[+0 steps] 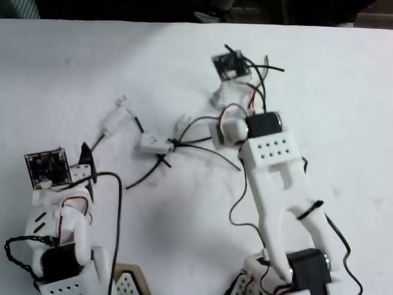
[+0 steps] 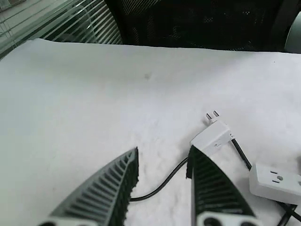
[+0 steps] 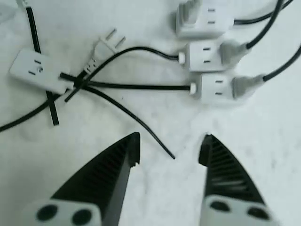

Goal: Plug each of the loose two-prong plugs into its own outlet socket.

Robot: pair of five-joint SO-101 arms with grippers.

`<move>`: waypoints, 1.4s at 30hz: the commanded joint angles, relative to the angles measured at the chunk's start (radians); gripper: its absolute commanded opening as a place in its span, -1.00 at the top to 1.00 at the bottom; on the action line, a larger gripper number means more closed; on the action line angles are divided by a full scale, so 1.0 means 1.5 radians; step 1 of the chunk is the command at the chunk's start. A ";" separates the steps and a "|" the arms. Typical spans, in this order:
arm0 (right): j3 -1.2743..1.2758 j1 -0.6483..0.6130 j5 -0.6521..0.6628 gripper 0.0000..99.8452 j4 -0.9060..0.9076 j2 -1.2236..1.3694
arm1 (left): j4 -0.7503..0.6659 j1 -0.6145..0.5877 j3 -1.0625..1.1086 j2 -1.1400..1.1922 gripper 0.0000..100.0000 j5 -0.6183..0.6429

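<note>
High view: a loose plug is lying on the worktop beside an empty outlet socket. Left wrist view: the left gripper is being held released near that plug, seemingly lined up for grasping; its prongs are being shown. Right wrist view: the right gripper is being held released near a second plug; three filled sockets, largely covered from above by the arm, are being laid out plainly.

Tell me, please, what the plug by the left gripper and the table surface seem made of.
The plug looks like smooth white moulded plastic, with two pale, probably metal prongs. The table surface seems matte white cloth or felt, given its faintly fuzzy texture.
</note>
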 commanded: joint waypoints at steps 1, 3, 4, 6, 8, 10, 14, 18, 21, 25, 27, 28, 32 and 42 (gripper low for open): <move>0.038 -0.012 -0.001 0.92 -0.005 -0.037 | 0.021 0.001 -0.046 -0.002 0.64 -0.038; 0.074 -0.024 -0.001 0.95 -0.031 -0.037 | 0.044 0.005 -0.068 -0.002 0.64 -0.063; 0.094 -0.030 -0.001 0.92 -0.041 -0.037 | 0.057 0.013 -0.080 0.001 0.64 -0.078; 0.134 -0.049 -0.001 0.96 -0.078 -0.038 | 0.086 0.033 -0.113 0.022 0.64 -0.103; 0.166 -0.054 0.004 0.96 -0.107 -0.042 | 0.111 0.052 -0.155 0.067 0.64 -0.120; 0.177 -0.039 0.005 0.96 -0.116 -0.043 | 0.134 0.068 -0.208 0.137 0.64 -0.135; 0.175 0.010 0.002 0.96 -0.120 -0.043 | 0.165 0.107 -0.305 0.297 0.64 -0.198; 0.177 0.036 -0.001 0.96 -0.138 -0.037 | 0.171 0.148 -0.362 0.437 0.63 -0.310; 0.180 0.036 -0.001 0.96 -0.143 -0.036 | 0.169 0.175 -0.394 0.532 0.62 -0.381; 0.180 0.036 -0.001 0.96 -0.142 -0.036 | 0.170 0.201 -0.436 0.658 0.41 -0.431; 0.180 0.037 -0.001 0.96 -0.142 -0.036 | 0.167 0.201 -0.466 0.718 0.38 -0.440; 0.180 0.037 -0.001 0.96 -0.142 -0.036 | 0.167 0.201 -0.483 0.744 0.38 -0.461; 0.186 0.036 -0.001 0.96 -0.143 -0.036 | 0.162 0.201 -0.535 0.832 0.38 -0.539; 0.230 0.033 0.004 0.96 -0.206 -0.036 | 0.002 0.267 -0.556 1.020 0.38 -0.555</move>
